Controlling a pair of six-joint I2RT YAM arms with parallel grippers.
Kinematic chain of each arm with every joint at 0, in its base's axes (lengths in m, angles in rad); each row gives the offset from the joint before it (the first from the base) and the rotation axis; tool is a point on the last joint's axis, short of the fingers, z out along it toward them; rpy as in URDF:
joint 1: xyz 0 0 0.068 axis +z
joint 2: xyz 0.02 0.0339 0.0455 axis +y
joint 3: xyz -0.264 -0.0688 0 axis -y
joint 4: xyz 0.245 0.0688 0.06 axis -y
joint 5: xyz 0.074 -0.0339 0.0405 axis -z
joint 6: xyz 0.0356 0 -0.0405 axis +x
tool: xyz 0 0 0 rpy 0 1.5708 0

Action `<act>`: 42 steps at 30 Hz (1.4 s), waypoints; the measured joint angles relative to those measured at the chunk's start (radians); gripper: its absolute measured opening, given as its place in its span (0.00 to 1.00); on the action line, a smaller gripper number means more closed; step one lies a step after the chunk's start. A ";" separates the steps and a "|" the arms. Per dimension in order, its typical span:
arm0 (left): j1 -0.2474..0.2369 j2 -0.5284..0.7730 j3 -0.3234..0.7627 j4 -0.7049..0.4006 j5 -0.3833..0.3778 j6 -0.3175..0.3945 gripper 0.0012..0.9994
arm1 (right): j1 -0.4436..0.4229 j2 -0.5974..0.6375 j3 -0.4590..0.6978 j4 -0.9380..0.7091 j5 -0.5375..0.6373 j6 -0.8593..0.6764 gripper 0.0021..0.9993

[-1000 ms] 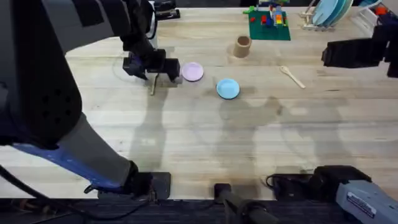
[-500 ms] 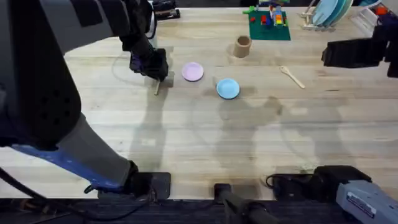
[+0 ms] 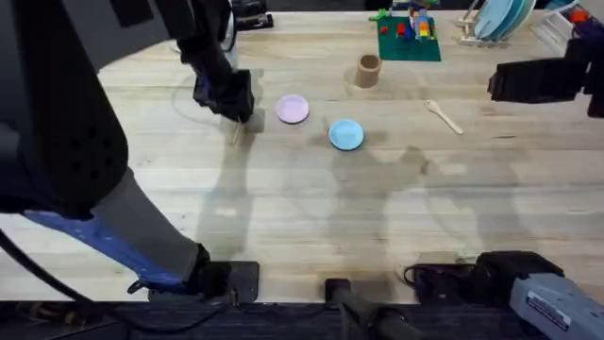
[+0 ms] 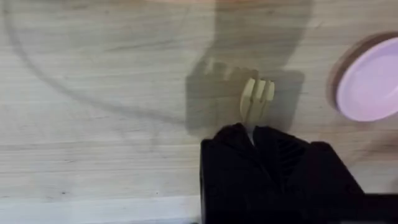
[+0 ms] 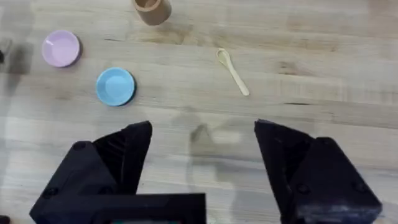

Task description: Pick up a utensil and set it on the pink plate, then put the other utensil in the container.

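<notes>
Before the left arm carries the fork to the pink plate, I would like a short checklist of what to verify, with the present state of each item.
1. Left end effector shut on the fork: ok.
2. Fork lifted off the table: cannot tell.
3. Pink plate bare: ok.
4. Blue plate apart from the pink plate: ok.
5. Right end effector open, away from the spoon: ok.
6. Container upright: ok.
</notes>
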 joint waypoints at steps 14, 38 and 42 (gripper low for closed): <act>-0.139 0.001 0.236 -0.123 0.056 0.013 0.04 | 0.000 0.000 0.000 0.007 0.000 0.000 1.00; -0.321 0.095 0.237 0.023 0.064 0.002 0.04 | 0.000 0.000 0.000 0.033 0.000 0.000 1.00; -0.321 0.151 0.237 0.036 0.054 0.000 0.04 | 0.000 0.000 0.000 0.033 0.000 0.000 1.00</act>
